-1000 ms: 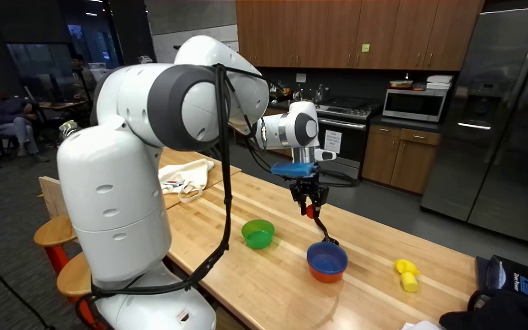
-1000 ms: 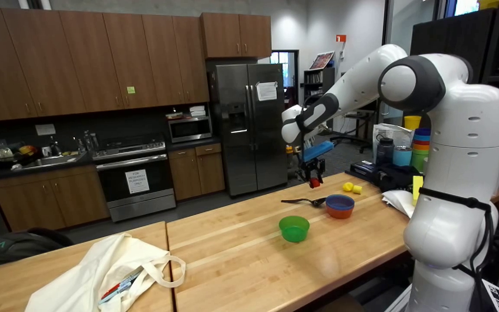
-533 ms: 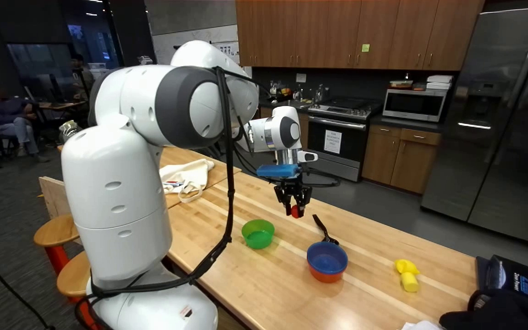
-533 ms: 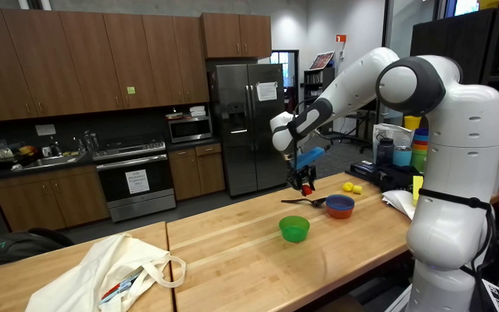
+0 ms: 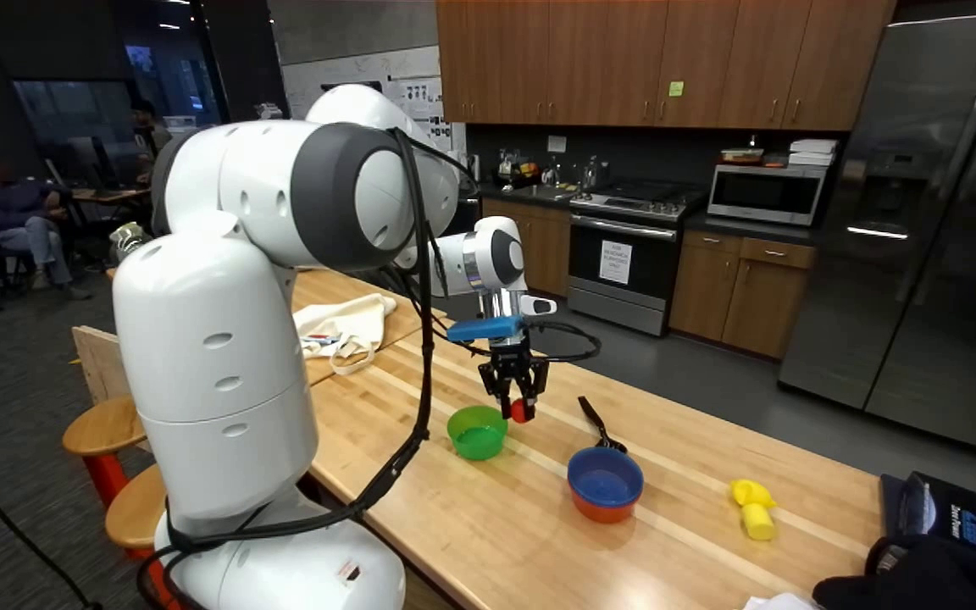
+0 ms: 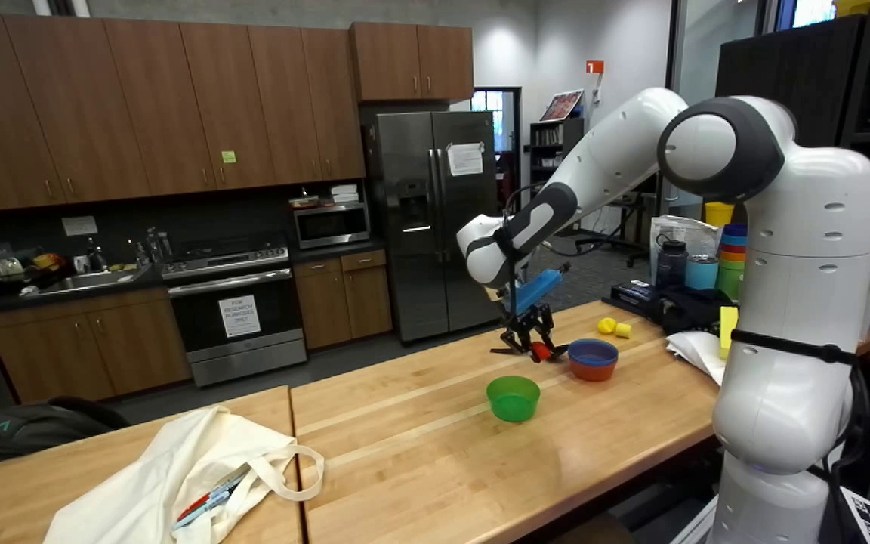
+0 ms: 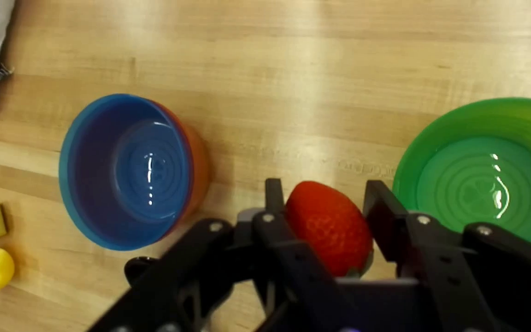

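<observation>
My gripper (image 5: 518, 412) is shut on a red strawberry-like piece (image 7: 330, 226), held between the two black fingers with a grey-green end toward the palm. The gripper also shows in an exterior view (image 6: 533, 351), a little above the table. The green bowl (image 7: 477, 180) is nearest, beside the right finger in the wrist view; it looks empty. It shows in both exterior views (image 5: 478, 447) (image 6: 513, 400). A blue bowl (image 7: 155, 170) sits inside an orange bowl (image 7: 199, 170) to the left in the wrist view. A black utensil (image 5: 594, 419) lies behind them, mostly hidden in the wrist view.
A yellow rounded piece (image 5: 751, 492) and a yellow cylinder (image 5: 759, 522) lie past the stacked bowls. A cream cloth bag (image 6: 171, 483) with pens lies on the adjoining table. A dark box (image 6: 631, 296), black cloth and cups stand near the arm's base.
My gripper has moved across the table toward the green bowl and come lower, with the red piece still between its fingers. The bowls, utensil and yellow pieces have stayed in place.
</observation>
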